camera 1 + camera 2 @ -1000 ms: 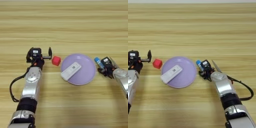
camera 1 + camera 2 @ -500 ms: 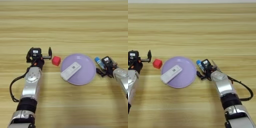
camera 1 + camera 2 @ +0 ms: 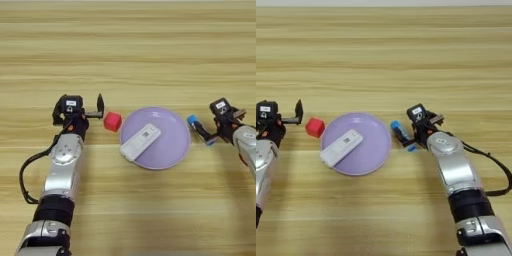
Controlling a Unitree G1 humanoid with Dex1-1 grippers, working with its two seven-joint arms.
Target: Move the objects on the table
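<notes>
Tube, white with a blue cap, lies just off the purple plate's right rim; right gripper is open near it; probably light, stiff, slick, so grip mid-body; left gripper spread beside red cube.

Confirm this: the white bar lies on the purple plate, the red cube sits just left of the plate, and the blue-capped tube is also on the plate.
Not quite. The blue-capped tube is off the purple plate, just right of its rim at the right gripper, as the right eye view shows. The white bar does lie on the plate, and the red cube sits just left of it.
</notes>
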